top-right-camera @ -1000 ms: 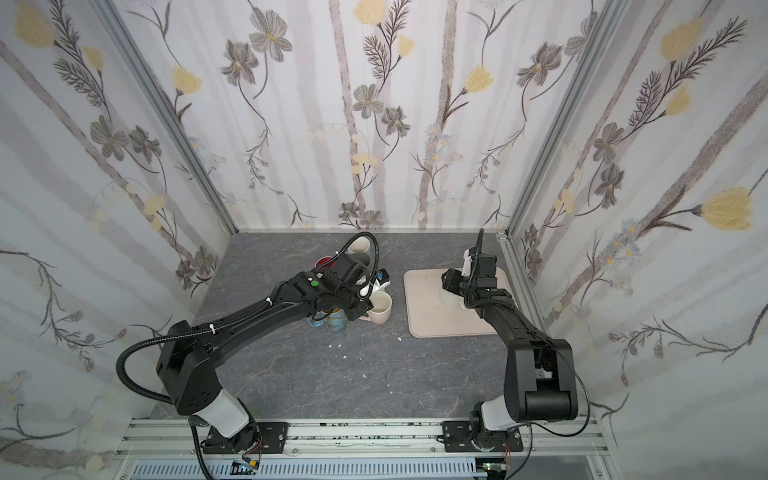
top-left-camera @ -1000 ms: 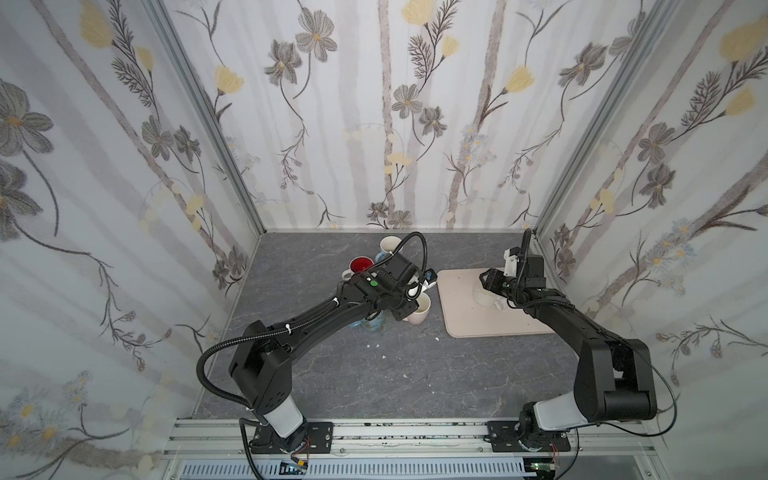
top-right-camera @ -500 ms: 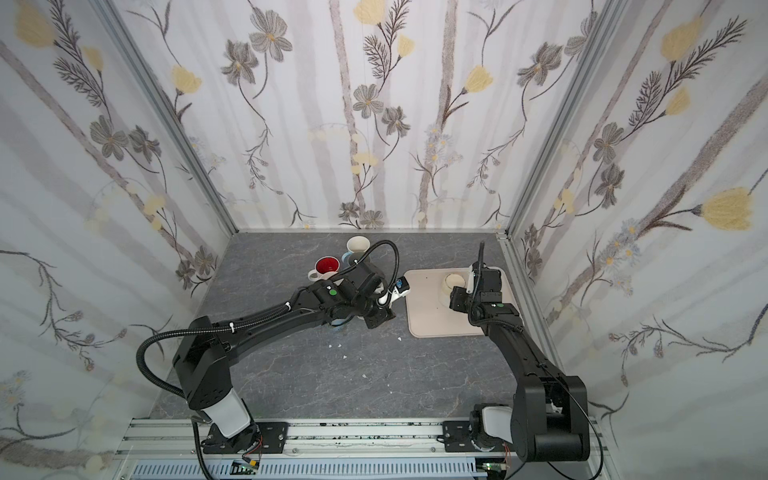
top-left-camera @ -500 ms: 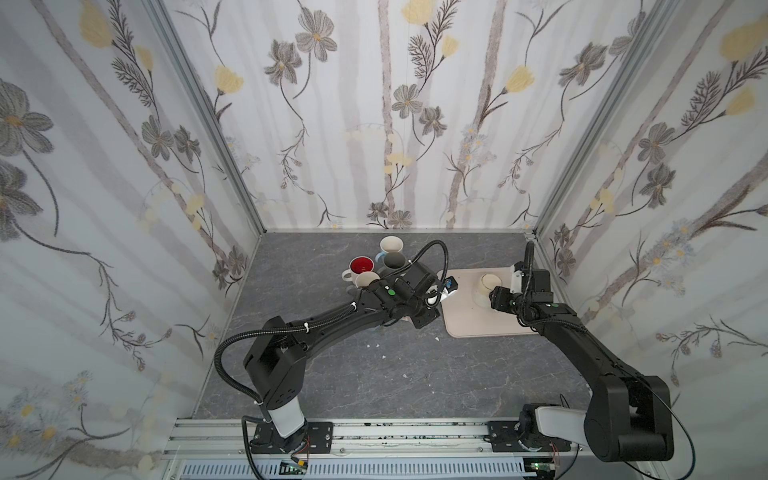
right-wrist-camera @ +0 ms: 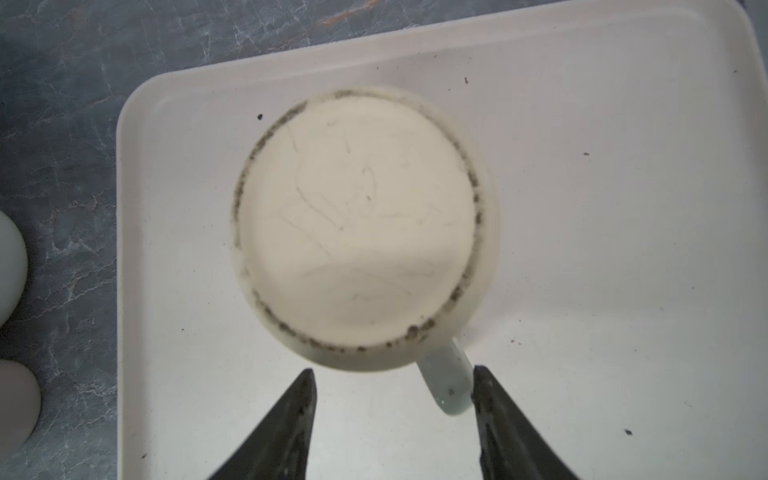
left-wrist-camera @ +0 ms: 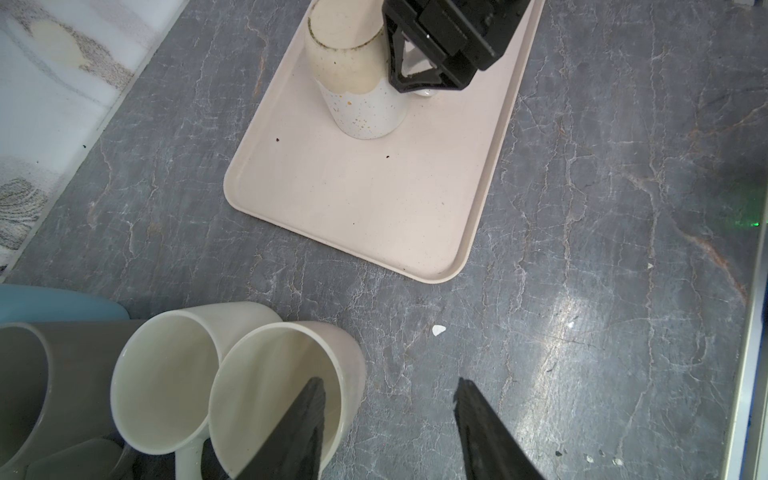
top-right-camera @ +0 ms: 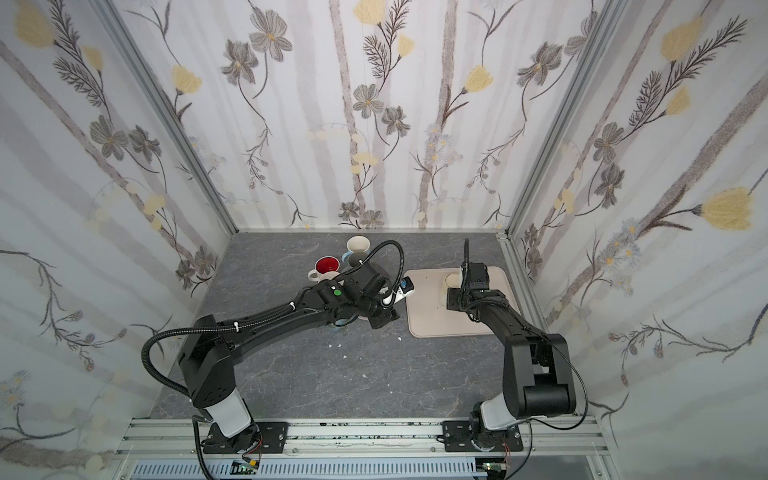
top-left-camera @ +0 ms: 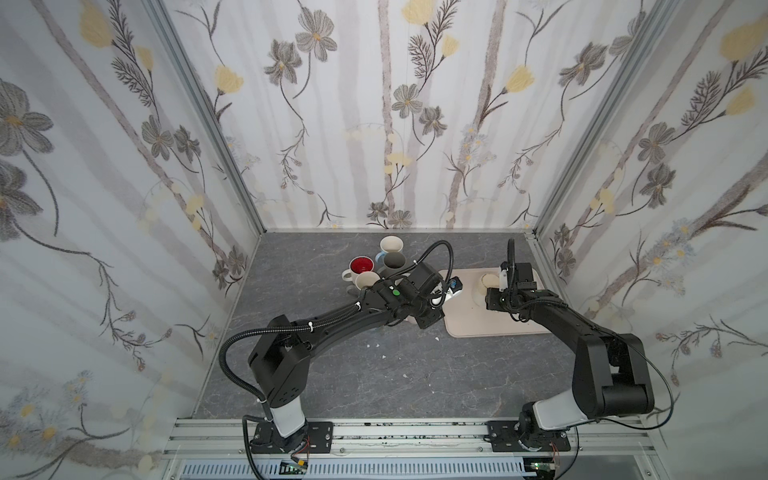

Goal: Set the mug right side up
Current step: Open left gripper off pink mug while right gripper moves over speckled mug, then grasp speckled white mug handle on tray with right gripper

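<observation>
The mug is standing upside down with its flat base facing up, near a corner of the pale tray. It is sitting directly beneath and just ahead of the right tool. That tool is hanging over it with its fingers spread apart and is gripping nothing. The mug's handle is pointing back between the fingers and lying just beside one of them; I cannot tell whether they are touching. The other finger is hovering over bare tray.

The left tool is also standing spread and is holding nothing. One of its fingers is hanging over the mouth of an upright cream mug. The other is hovering above bare table, well clear of that mug's wall.

More mugs are crowding that side of the left tool. A second cream mug is touching the first, with a grey mug next to it and a blue mug behind. A red-lined mug is standing further off in the cluster.

Between the left tool and the tray, a stretch of table is lying open, with a few white chips scattered on it.
</observation>
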{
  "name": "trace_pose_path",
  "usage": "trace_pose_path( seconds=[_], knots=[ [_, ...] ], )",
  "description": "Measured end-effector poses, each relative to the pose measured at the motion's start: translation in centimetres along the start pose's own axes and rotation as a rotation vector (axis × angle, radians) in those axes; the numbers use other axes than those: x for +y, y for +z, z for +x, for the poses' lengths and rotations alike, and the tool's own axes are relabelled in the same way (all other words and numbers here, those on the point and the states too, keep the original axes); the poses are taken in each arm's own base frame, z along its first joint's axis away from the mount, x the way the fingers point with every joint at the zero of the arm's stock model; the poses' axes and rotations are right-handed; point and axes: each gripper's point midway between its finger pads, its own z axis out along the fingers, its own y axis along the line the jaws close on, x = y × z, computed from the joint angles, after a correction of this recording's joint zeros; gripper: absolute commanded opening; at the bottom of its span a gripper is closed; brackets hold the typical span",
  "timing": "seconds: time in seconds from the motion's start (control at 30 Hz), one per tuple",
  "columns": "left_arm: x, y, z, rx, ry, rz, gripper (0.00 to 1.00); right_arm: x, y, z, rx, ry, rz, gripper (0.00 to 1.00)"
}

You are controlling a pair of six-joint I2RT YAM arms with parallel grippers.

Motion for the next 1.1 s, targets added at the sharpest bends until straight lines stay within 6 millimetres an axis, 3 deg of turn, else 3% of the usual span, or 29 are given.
trace_pose_path(
  seconds=[0.37,0.7,1.1],
  knots=[
    [0.4,0.2,0.3,0.016,0.000,-0.022,0.52,1.3,2.4,1.2,0.065,-0.057,0.010,0.28],
    [0.5,0.4,0.5,0.024,0.000,-0.029,0.53,1.3,2.3,1.0,0.064,-0.100,0.064,0.03],
    [1.9,-0.7,0.5,0.008,-0.013,-0.119,0.57,3.0,-4.5,-2.2,-0.157,-0.069,-0.040,0.00]
  ],
)
